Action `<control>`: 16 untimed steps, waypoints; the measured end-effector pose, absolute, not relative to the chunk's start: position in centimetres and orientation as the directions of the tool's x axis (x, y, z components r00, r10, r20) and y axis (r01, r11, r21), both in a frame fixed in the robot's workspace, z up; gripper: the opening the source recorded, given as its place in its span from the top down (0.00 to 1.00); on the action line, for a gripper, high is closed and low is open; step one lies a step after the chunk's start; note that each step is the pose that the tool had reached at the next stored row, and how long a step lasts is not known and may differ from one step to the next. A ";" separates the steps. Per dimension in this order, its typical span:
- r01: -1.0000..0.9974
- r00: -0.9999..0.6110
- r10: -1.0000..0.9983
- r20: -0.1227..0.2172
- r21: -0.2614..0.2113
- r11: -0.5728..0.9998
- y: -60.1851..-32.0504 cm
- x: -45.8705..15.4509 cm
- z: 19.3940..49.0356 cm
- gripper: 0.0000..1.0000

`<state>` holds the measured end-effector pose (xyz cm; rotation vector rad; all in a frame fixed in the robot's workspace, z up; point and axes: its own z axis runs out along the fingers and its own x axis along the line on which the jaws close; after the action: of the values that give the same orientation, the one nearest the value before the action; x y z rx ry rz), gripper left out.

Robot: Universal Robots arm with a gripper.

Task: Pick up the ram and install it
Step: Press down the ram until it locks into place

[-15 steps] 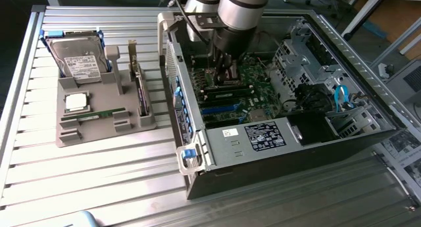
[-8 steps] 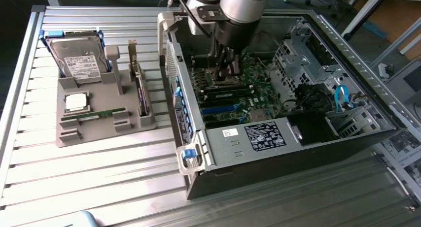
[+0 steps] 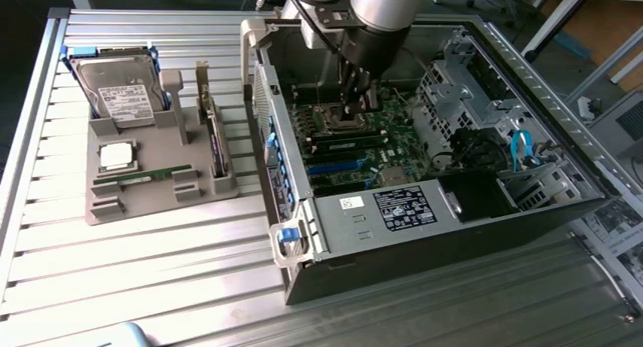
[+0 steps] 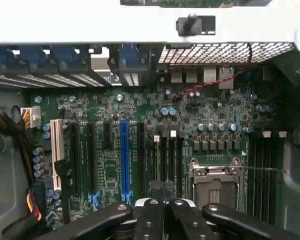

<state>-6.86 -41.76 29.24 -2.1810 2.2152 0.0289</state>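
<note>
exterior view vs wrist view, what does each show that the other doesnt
Exterior view alone: the grey holder on the slatted table, with the hard drive, the CPU and the ram lying in it, plus the case's power supply. Wrist view alone: the white slot and the red wire. Both: the motherboard, its CPU socket and the shut claw inside the case, holding nothing.

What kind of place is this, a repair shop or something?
It looks like a robotics lab or test bench for computer assembly. An open computer case lies on a ribbed metal table, a grey tray holds spare parts, and the robot's gripper is over the motherboard.
</note>
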 end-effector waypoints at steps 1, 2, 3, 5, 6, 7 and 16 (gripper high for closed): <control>-1.000 -0.015 -0.999 -0.036 -0.008 0.016 -41.8 -6.7 29.2 0.89; -1.000 -0.015 -0.999 -0.036 -0.008 0.016 -41.8 -6.6 29.2 0.89; -1.000 -0.015 -0.999 -0.037 -0.007 0.016 -41.8 -6.6 29.2 0.89; -1.000 -0.016 -0.999 -0.036 -0.006 0.016 -41.8 -6.4 29.2 0.89; -1.000 -0.015 -0.999 -0.036 -0.005 0.016 -41.8 -6.2 29.2 0.89; -1.000 -0.016 -0.999 -0.036 -0.003 0.016 -41.8 -6.0 29.2 0.89; -1.000 -0.016 -0.999 -0.036 -0.001 0.016 -41.7 -4.8 29.3 0.89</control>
<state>-4.81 -41.75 29.29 -2.1850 2.2195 0.0384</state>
